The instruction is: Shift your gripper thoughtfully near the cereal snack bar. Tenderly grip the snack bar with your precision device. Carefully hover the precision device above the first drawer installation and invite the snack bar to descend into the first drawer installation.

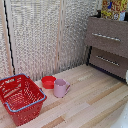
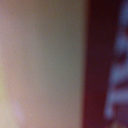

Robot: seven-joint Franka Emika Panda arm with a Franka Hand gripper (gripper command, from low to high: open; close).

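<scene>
The cereal snack bar [image 1: 113, 8] is a yellow and red printed packet at the top right of the exterior view, directly over the dark brown chest. The first drawer [image 1: 106, 35], with its slim silver bar handle [image 1: 106, 37], sits just below the packet, and its front seems to stand out from the chest. My gripper's fingers are at the exterior view's top edge, by the packet. A white piece at the exterior view's right edge [image 1: 126, 76] may be part of the arm. The wrist view is a close blur of beige, a dark red band [image 2: 95, 65] and blue-white patches; I cannot tell what it shows.
The lower drawer [image 1: 107, 61] has the same handle. A red bowl [image 1: 48, 81] and a pink mug [image 1: 61, 88] stand on the light wooden table [image 1: 95, 102]. A red basket [image 1: 20, 97] is at the exterior view's left. White slatted panels [image 1: 45, 35] stand behind.
</scene>
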